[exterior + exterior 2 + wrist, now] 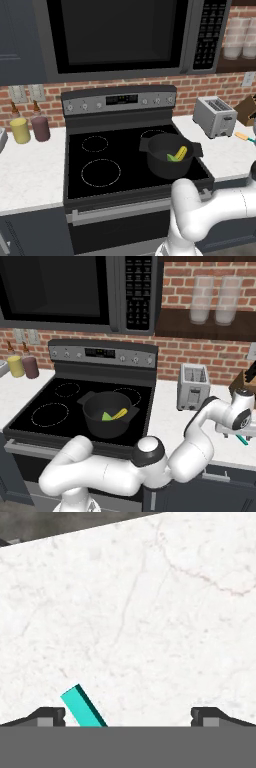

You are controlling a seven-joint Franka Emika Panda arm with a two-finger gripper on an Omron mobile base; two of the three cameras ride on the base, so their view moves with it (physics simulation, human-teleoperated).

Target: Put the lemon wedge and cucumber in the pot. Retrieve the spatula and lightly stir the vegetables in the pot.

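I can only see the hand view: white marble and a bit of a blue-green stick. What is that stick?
Observer: It's the handle of the spatula, lying on the counter right of the stove.
Operator: Is the food in the pot yet?
Observer: Yes, the cucumber and the lemon wedge sit inside the pot.
Operator: What's near the spatula?
Observer: A toaster stands behind it, by the brick wall.

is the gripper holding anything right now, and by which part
Nothing is held. The gripper is open above the counter, with the spatula handle's teal end lying between its fingertips, ungripped.
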